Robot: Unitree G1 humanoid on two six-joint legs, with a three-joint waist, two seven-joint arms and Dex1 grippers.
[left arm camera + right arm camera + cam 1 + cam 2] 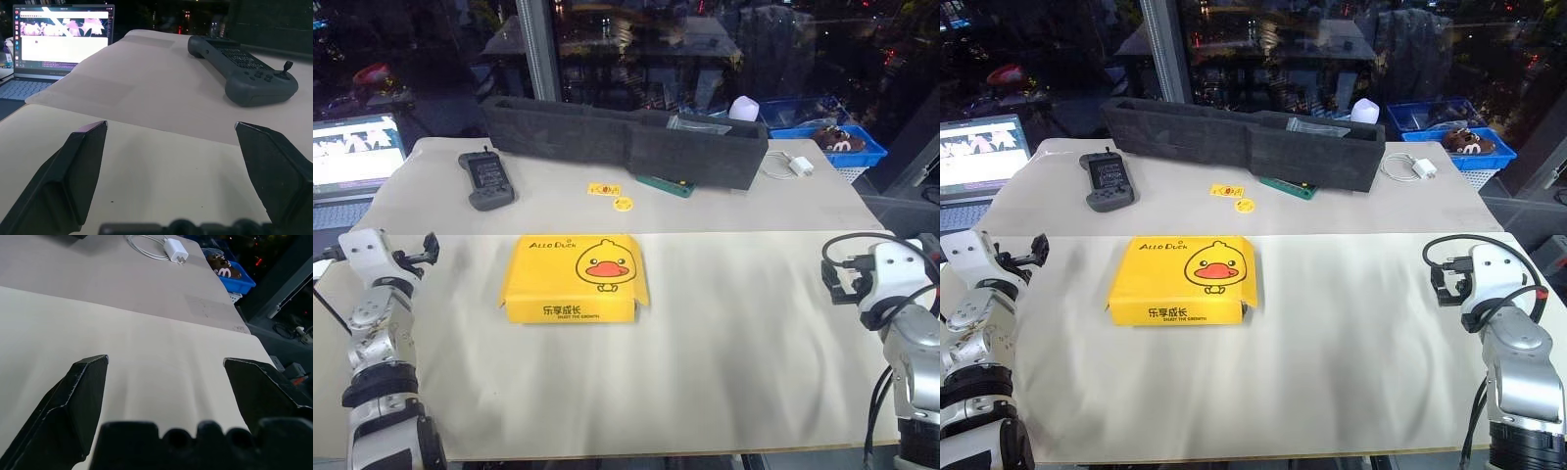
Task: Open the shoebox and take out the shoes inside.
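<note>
Centrally on the pale table [724,372] sits one shoebox [576,278], lid closed, its yellow top showing a cartoon duck face and the words "Allo Duck"; its front flap faces the robot. No gripper touches it. Two grippers are in view, one on each side of the box and well apart from it. The left gripper [171,142] hangs above the table's left edge with its two black fingers [73,171] spread wide and nothing between them. The right gripper [166,382] hangs over the table's right side, its two fingers [78,401] likewise spread wide and empty.

Behind the box, nearer the window, lie two small yellow stickers [610,194], one rectangular and one round, just beside each other. One grey handheld controller [486,179] lies at the far left of the table. One long black foam tray [625,140] runs across the back, with one green flat item [666,185] at its front edge. One white charger with its coiled cable [789,164] lies to the tray's right. One open laptop [354,155] stands off the table's left, and one blue bin [830,143] sits beyond the far right corner
</note>
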